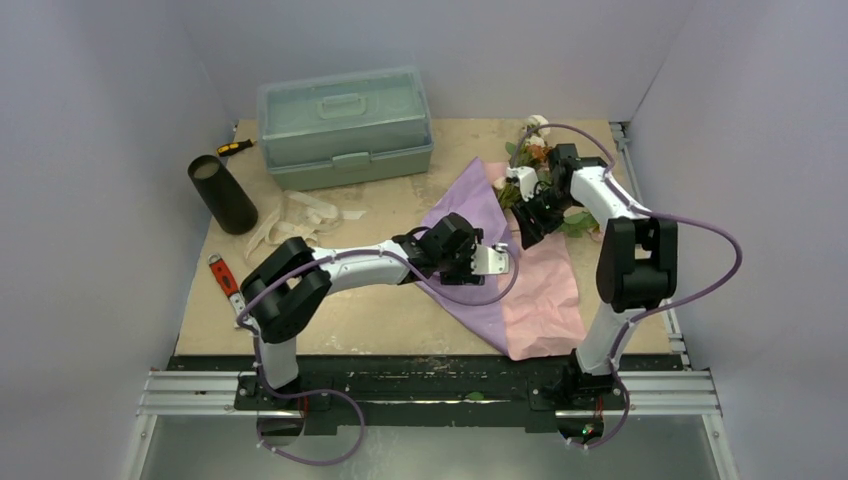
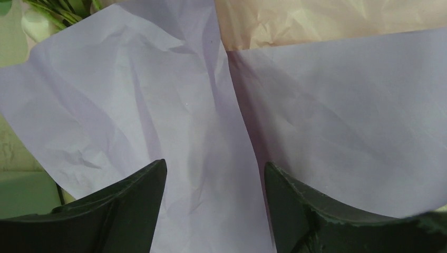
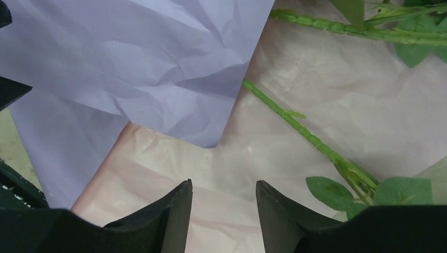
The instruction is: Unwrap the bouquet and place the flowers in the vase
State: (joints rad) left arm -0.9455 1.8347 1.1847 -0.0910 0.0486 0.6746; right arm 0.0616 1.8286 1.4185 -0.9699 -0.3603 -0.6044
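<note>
- Crinkled purple-and-pink wrapping paper [image 1: 540,300] lies spread open beneath both sets of jaws.
- Left gripper [image 2: 216,168]: jaws stand apart and clamp nothing. The purple sheet fills the gap below them.
- Right gripper [image 3: 224,184]: jaws stand apart over the pink sheet and grip nothing.
- Artificial roses on thin green stems [image 3: 295,124] lie on the paper just ahead of the right jaws.
- Matte black cylindrical vase [image 1: 222,193] stands well apart from both jaws.
</note>
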